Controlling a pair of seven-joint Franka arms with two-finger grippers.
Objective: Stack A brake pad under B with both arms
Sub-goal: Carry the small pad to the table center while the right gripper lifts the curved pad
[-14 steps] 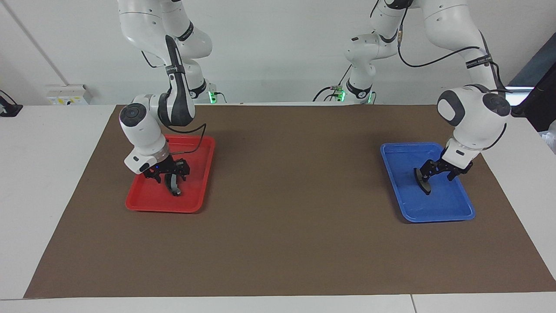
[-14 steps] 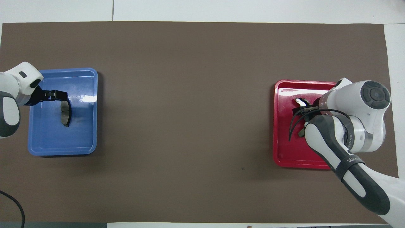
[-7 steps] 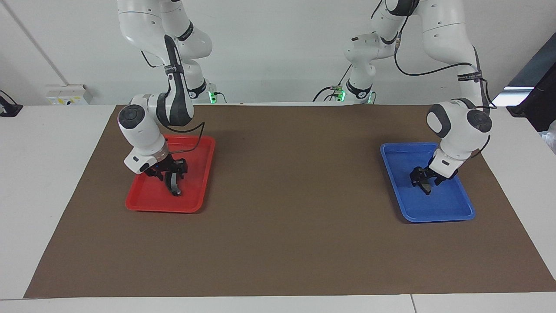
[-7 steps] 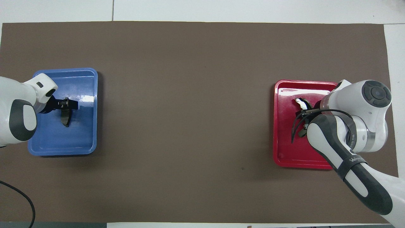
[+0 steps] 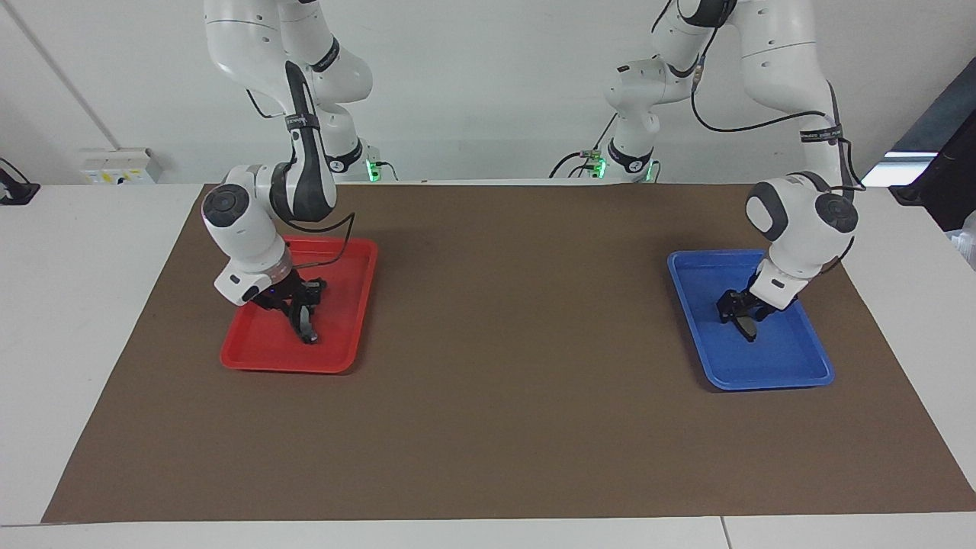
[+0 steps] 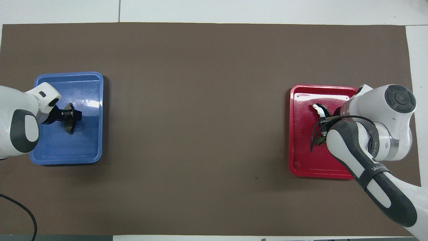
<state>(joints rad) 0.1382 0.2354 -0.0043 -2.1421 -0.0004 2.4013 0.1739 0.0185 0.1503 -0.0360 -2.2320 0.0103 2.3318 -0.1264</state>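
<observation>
The A brake pad (image 5: 749, 329), short and dark, lies in the blue tray (image 5: 770, 383) toward the left arm's end of the table. My left gripper (image 5: 738, 313) is down on it, and the overhead view shows the gripper (image 6: 72, 114) across the pad's (image 6: 69, 126) middle. B (image 5: 308, 332), the longer pad with a light grey strip, lies in the red tray (image 5: 282, 364). My right gripper (image 5: 300, 306) is down over it. In the overhead view the right arm hides most of B (image 6: 320, 108). Neither pad looks lifted.
A brown mat (image 5: 518, 343) covers the table between the blue tray (image 6: 83, 147) and the red tray (image 6: 301, 160), which stand at opposite ends. White table shows around the mat's edges.
My left gripper has swung in from the blue tray's edge and lowered onto the A brake pad. My right gripper has dropped a little onto B. Both pads stay in place.
</observation>
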